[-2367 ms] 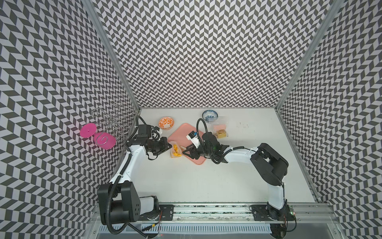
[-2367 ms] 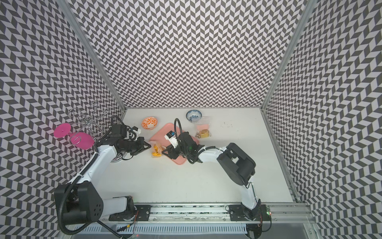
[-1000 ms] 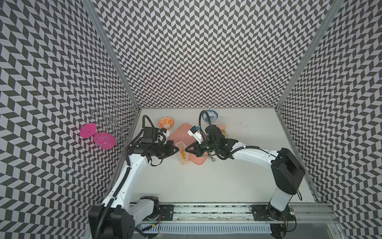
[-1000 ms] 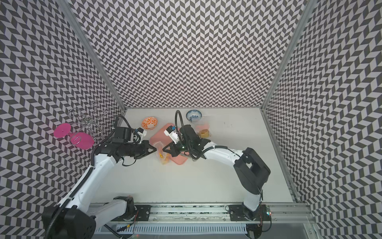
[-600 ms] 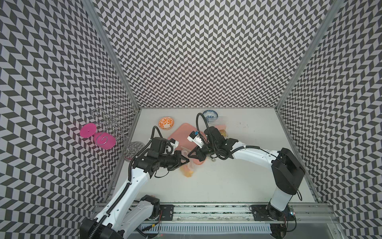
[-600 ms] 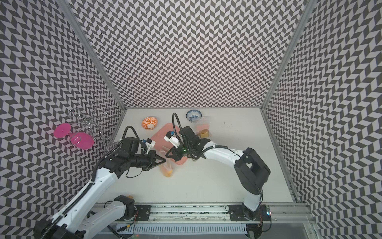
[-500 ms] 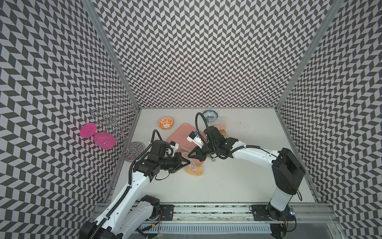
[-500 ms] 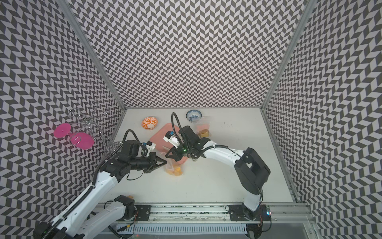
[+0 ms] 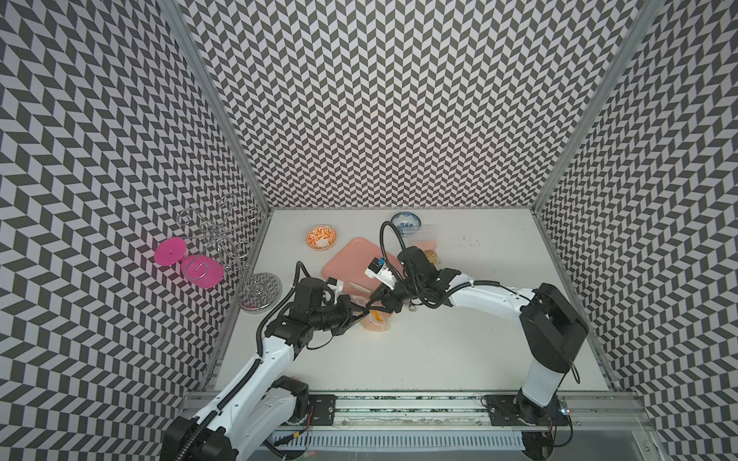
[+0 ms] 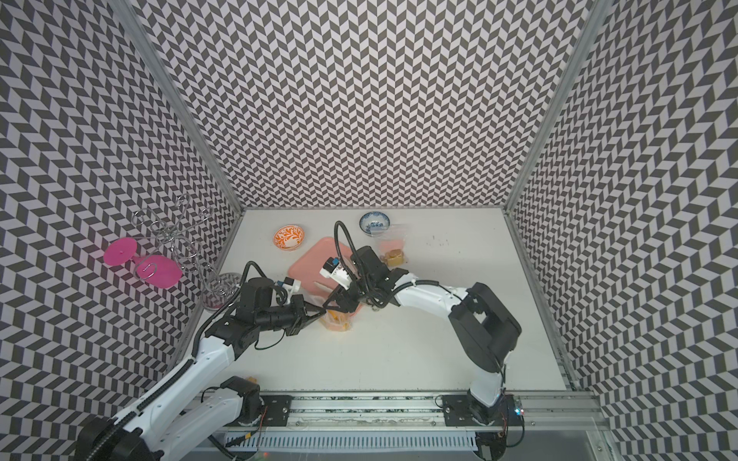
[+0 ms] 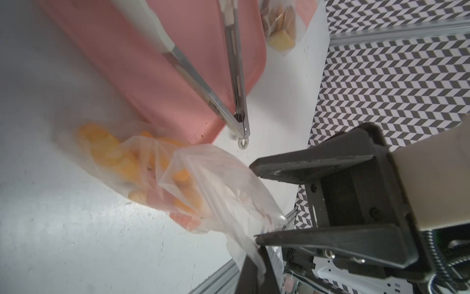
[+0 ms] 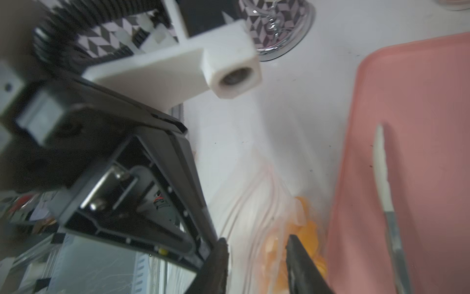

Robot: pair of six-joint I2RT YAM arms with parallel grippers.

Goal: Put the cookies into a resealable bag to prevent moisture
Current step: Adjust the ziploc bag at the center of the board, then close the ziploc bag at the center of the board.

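Observation:
A clear resealable bag rests on the white table just in front of the pink tray. The yellow-orange cookies sit in its lower part. My left gripper is shut on the bag's upper edge. My right gripper faces it from the tray side. It is open, and the bag's film runs between its fingers.
Metal tongs lie on the tray. A second small bag of biscuits lies behind the tray, with an orange bowl and a blue bowl near the back wall. A wire rack with pink glasses stands at the left.
My left gripper has carried the bag from beside the tray's left side toward the front and middle. The right gripper's jaws, shut before, now stand apart.

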